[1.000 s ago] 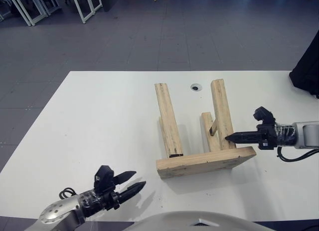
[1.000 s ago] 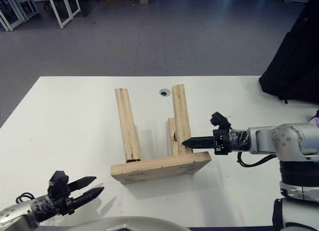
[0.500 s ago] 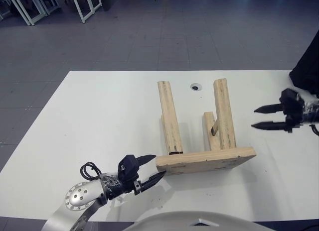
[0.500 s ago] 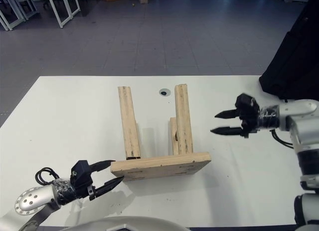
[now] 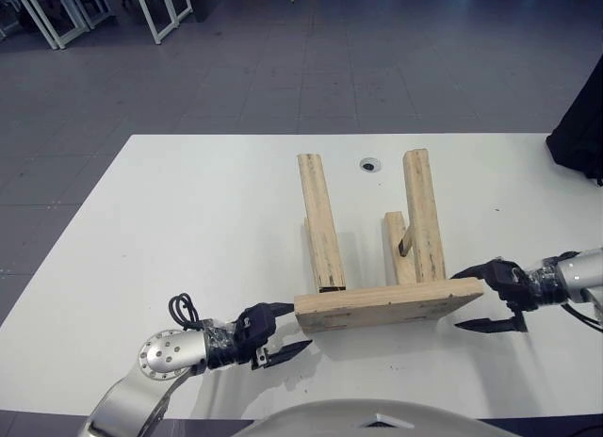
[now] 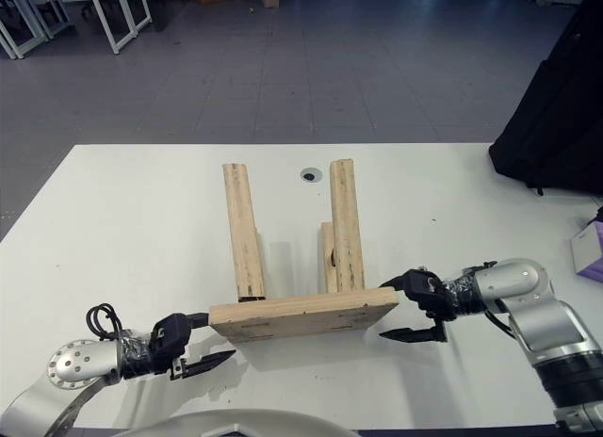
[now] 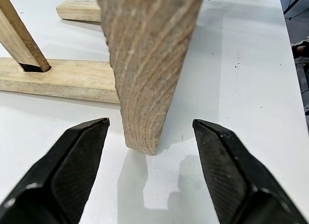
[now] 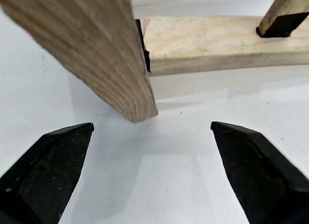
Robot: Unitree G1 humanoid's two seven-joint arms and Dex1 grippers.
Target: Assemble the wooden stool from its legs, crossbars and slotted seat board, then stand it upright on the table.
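Note:
The wooden stool lies on its side on the white table [image 5: 188, 220]. Its seat board [image 5: 388, 303] stands on edge at the near side. Four legs [image 5: 318, 220] [image 5: 422, 214] point away from me, short crossbars joining the upper and lower ones. My left gripper [image 5: 294, 326] is open at the board's left end, one finger behind it and one in front. In the left wrist view the board's end [image 7: 145, 64] sits between the fingers [image 7: 72, 166]. My right gripper [image 6: 382, 312] is open around the board's right end [image 8: 91, 45], not touching it.
A small round hole [image 5: 369, 164] marks the table behind the stool. A black bag [image 5: 579, 126] hangs past the table's right edge, and a purple object [image 6: 589, 253] lies at the far right. Bare table stretches left of the stool.
My left gripper moved right from the front-left to the board's left end. My right gripper left the right leg, opened, swung out, then came down to the board's right end.

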